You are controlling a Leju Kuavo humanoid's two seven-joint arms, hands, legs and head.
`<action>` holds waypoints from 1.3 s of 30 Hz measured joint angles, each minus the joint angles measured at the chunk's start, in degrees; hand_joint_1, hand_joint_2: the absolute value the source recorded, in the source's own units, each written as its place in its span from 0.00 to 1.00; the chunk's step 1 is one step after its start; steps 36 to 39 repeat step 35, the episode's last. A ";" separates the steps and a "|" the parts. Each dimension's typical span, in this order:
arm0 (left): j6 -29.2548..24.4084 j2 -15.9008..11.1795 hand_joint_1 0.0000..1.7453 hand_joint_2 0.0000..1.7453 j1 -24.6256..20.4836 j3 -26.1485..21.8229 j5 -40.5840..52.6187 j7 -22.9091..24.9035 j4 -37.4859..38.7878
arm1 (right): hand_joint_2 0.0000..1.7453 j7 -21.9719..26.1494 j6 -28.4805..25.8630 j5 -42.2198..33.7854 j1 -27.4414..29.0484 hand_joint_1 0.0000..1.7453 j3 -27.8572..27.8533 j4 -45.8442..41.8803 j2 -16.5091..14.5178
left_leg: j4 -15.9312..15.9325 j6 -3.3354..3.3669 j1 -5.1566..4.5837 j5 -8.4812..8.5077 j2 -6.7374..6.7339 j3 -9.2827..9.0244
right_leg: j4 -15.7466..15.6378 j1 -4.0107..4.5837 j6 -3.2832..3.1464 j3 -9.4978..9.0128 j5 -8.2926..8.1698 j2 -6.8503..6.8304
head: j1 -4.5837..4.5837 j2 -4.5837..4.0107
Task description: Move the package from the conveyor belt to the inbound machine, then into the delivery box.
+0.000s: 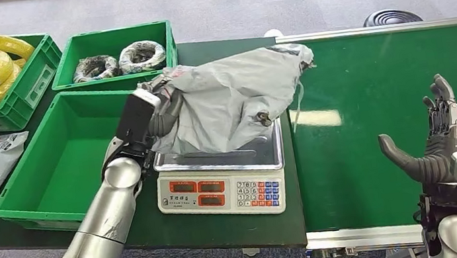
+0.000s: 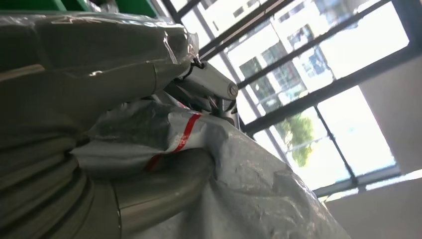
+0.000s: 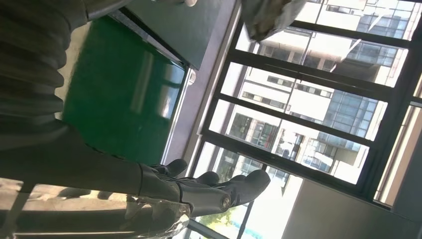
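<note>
L robot hand (image 1: 164,114) grips package (image 1: 235,98), fingers prob. buried; R robot hand (image 1: 437,141) released.

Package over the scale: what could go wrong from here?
1. The left robot hand grips the grey package only at its left end; the loose film could slip out when lifted.
2. The package overhangs the scale toward the conveyor belt, so it may drag or tip the scale.
3. Sagging, it might catch the rim of the empty green bin.
</note>
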State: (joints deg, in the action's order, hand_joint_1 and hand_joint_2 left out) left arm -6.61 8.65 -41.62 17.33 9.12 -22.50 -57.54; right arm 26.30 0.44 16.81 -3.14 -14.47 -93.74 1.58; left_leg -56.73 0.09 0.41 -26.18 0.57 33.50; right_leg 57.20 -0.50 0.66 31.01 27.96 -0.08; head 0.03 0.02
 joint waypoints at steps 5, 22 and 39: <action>-2.35 -3.33 1.00 1.00 3.66 -4.51 -0.34 -0.17 -11.59 | 1.00 0.84 -0.46 0.10 4.31 0.00 -1.73 -2.78 -0.49 | 0.03 0.00 0.00 -0.01 -0.03 0.02 | 0.00 0.00 -0.01 0.01 0.02 0.01 | -0.01 0.00; -8.21 -10.74 0.98 1.00 16.85 -23.86 13.51 5.95 -21.66 | 1.00 1.06 -0.11 1.68 8.48 0.00 -5.26 -5.87 -3.09 | 0.06 -0.02 0.00 -0.03 -0.31 -0.02 | 0.00 0.01 -0.03 0.04 0.04 0.24 | 0.01 0.01; -6.99 -12.45 0.00 1.00 24.84 -27.62 14.73 7.16 -18.98 | 1.00 0.58 0.41 3.53 8.86 0.00 -5.55 -5.87 -4.36 | 0.06 -0.03 0.00 -0.03 -0.34 -0.02 | -0.01 0.01 -0.03 0.06 0.04 0.27 | 0.01 0.00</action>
